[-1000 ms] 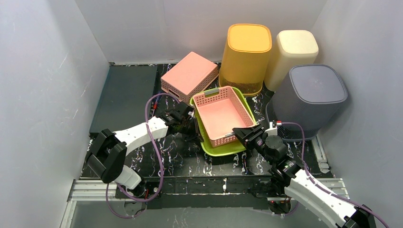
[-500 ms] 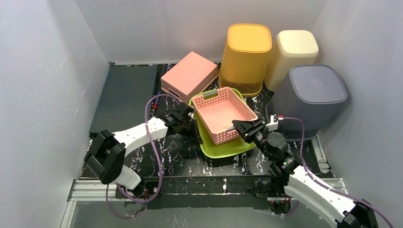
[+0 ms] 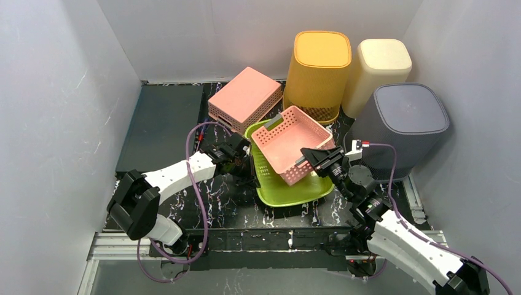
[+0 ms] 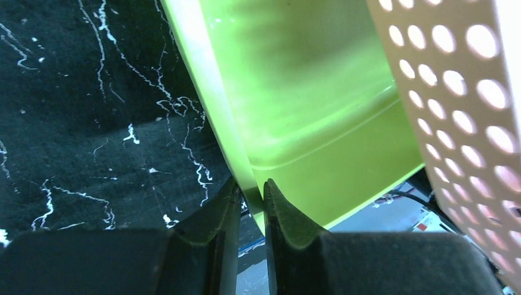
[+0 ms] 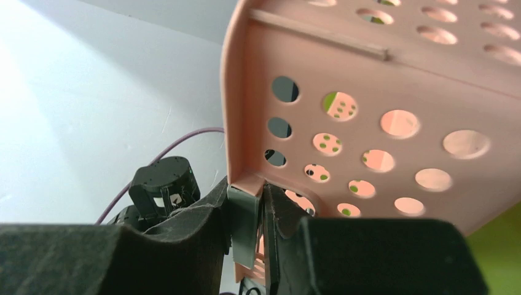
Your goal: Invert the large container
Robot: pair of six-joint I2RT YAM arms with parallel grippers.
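The right gripper (image 3: pixel 305 158) had clamped its fingers onto the grey tab (image 5: pixel 244 224) at the near rim of the pink perforated plastic basket (image 3: pixel 289 142). A second before, that basket sat level inside the shallow lime-green plastic tub (image 3: pixel 289 193); now it stood tipped up over the tub, near end raised and open side leaning toward the tub's far left. The left gripper (image 3: pixel 250 165) was unchanged (jaws pinched on the tub's left rim), and the tub lay flat where it had been.

Marbled table (image 3: pixel 227 196), green tub (image 3: pixel 289 190), seemingly upturned pink crate (image 3: pixel 246 95)
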